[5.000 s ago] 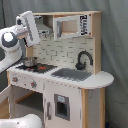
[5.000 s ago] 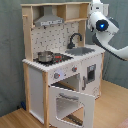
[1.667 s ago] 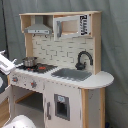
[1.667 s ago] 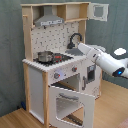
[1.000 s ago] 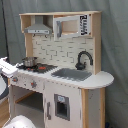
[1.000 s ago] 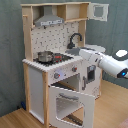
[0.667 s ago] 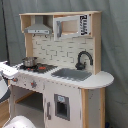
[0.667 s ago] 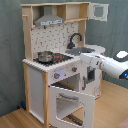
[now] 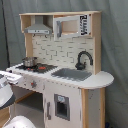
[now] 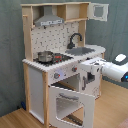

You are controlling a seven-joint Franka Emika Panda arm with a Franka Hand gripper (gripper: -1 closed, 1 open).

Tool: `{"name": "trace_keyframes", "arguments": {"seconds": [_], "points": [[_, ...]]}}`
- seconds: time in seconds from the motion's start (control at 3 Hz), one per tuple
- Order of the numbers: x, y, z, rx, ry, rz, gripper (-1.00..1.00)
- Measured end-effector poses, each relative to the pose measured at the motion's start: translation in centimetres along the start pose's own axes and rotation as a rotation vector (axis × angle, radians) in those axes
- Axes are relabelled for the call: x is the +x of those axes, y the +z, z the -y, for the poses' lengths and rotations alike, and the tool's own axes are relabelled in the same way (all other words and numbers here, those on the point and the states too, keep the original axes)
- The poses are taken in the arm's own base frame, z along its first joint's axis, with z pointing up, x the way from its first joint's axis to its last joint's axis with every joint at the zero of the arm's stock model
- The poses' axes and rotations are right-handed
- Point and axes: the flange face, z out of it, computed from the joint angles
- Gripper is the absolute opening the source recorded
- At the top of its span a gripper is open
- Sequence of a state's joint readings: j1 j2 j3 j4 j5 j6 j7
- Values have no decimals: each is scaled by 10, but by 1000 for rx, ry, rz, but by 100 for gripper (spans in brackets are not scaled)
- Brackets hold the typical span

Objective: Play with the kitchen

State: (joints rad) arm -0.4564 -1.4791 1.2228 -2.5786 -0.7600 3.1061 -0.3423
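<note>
While the kitchen's [image 10: 60,70] pot [image 10: 45,56] sits on the stovetop, contents unseen, the hand is fully open.

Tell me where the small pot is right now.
The pot sits on the stovetop under the hood, left of the sink in both exterior views.

You can see the gripper only in the second exterior view: in the first exterior view the arm [image 9: 6,87] is cut off by the left edge, and in the second exterior view its end is in view at the front of the kitchen [image 10: 60,60]. The bottom edge of the second exterior view crops the open oven door [image 10: 71,106]. You cannot read the label on the upper cabinet [image 9: 84,24] in the first exterior view.
</note>
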Motion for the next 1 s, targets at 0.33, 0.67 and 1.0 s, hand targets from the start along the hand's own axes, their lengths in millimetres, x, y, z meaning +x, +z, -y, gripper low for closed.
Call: {"name": "trace_keyframes", "arguments": {"seconds": [0.33, 0.67, 1.0], "points": [[-5, 7, 29, 46, -52, -38, 100], [3, 25, 58, 94, -92, -67, 100], [9, 42, 81, 142, -70, -69, 100]]}}
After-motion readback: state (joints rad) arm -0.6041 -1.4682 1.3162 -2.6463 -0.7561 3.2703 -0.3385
